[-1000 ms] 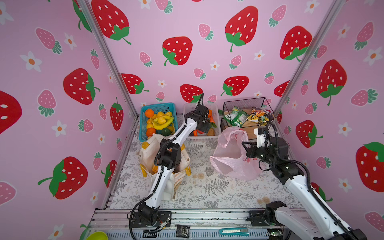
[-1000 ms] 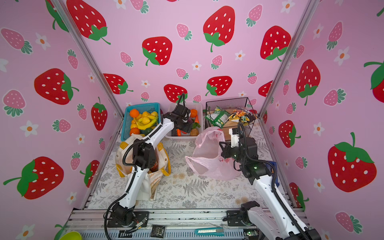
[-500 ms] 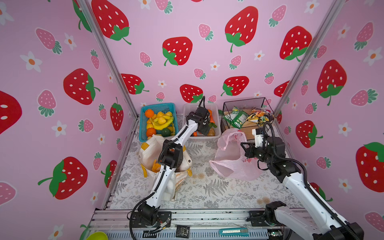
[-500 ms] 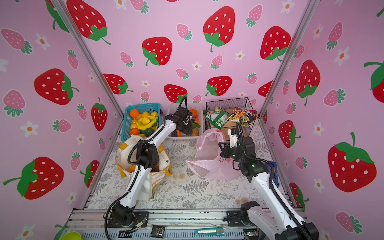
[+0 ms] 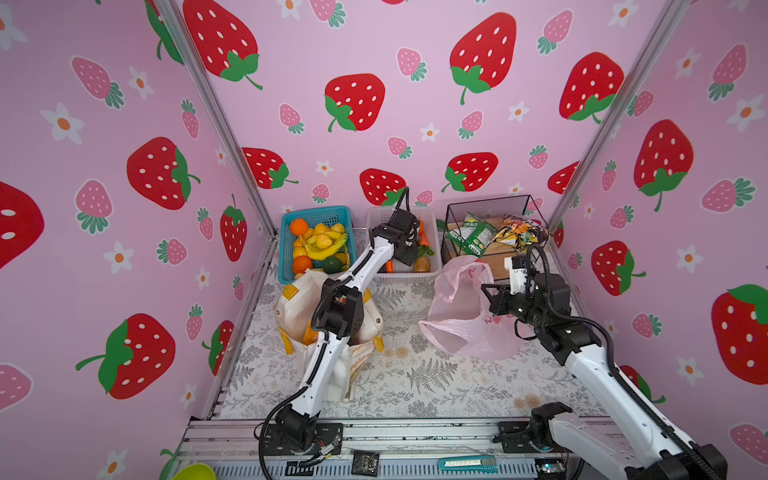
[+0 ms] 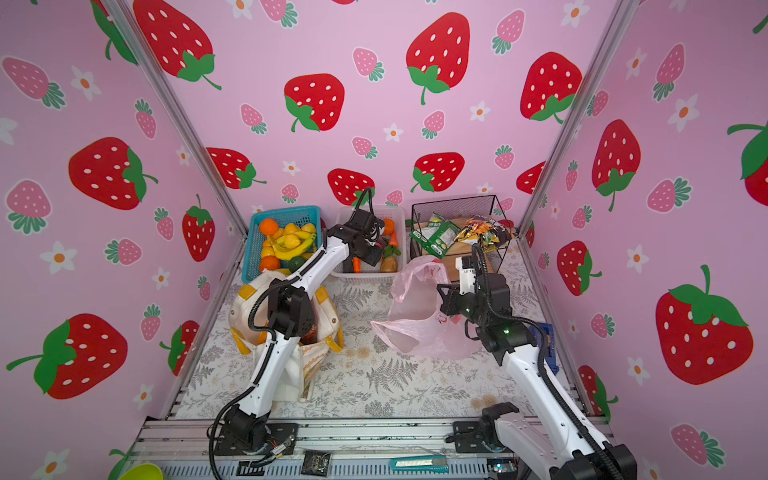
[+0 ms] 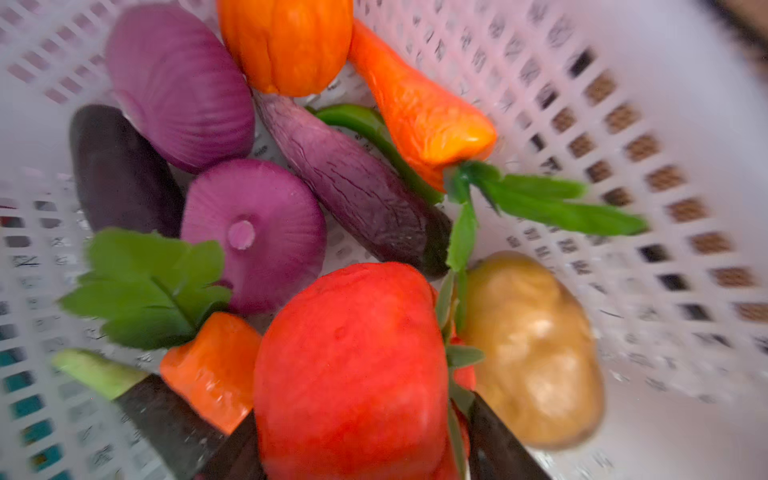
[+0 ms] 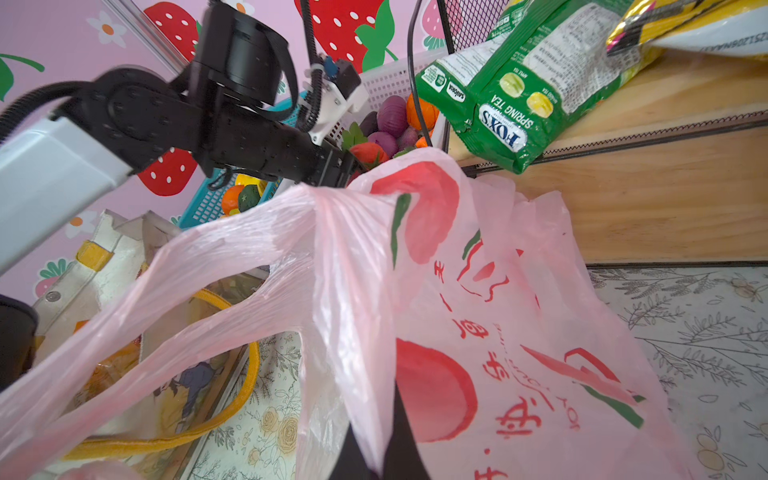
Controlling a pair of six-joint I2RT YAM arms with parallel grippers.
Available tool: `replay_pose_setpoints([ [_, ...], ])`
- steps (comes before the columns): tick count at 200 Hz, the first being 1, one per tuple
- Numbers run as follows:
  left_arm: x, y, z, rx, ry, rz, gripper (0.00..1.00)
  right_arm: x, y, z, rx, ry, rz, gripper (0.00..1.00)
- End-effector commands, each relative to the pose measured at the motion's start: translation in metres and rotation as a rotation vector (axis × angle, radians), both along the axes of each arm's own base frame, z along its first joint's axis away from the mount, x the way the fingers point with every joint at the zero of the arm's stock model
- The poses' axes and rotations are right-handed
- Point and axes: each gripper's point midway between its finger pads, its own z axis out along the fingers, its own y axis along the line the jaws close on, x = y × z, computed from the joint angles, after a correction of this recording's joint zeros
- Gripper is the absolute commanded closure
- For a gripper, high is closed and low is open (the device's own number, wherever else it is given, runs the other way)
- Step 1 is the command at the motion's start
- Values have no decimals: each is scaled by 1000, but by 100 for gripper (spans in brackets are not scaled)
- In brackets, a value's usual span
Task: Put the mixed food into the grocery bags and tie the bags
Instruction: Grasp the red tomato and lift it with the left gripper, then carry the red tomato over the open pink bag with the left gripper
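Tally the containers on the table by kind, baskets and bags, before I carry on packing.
Plastic baskets: 2, the blue basket and the white basket
Wire baskets: 1, the black wire basket
Bags: 2, the pink plastic bag and the canvas tote
Total: 5

Pink plastic bag with red fruit prints fills most of the shot, its film pinched tight in the right gripper. Behind it, a green Fox's Spring Tea packet lies in the wire basket. The left arm reaches to the white veg basket. The cream tote sits beside the bag.
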Motion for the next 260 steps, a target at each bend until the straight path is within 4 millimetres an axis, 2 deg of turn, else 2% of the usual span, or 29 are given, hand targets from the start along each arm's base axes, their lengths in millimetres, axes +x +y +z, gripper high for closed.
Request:
replay_pose_setpoints([
  [1,-9,-13,89,-173,-117,-10,49,5,-5,2,12,-19,-39,100],
  [25,-36,-17,136,-281,-132,-23,54,8,-10,1,13,-15,-77,100],
  [35,-55,-21,153,-323,-128,-45,56,9,-12,0,16,-15,-91,100],
  [54,-94,-19,173,-348,-145,-45,56,11,-15,-1,20,-11,-115,100],
  [59,-102,-14,167,-327,-153,-23,56,11,-15,-1,23,-12,-118,100],
  [69,-125,-8,173,-342,-182,-12,57,12,-14,-1,30,-8,-119,100],
  [89,-169,5,160,-372,-176,9,56,13,-12,0,48,-8,-110,100],
  [110,-218,14,124,-331,-115,-4,56,12,-7,4,60,-8,-87,100],
  [123,-246,9,101,-299,-81,-63,55,11,-4,7,66,-8,-66,100],
  [137,-264,0,80,-291,-34,-135,54,10,2,9,80,-7,-35,100],
  [164,-279,-20,58,-240,28,-258,56,7,12,9,106,14,28,100],
  [187,-301,-60,58,-310,80,-416,56,4,15,11,146,18,35,100],
  [201,-306,-81,61,-383,87,-469,56,2,17,10,173,24,47,100],
  [229,-297,-114,75,-545,93,-477,56,-5,21,7,205,48,69,100],
  [260,-277,-136,77,-657,94,-400,55,-10,21,6,227,60,75,100],
])
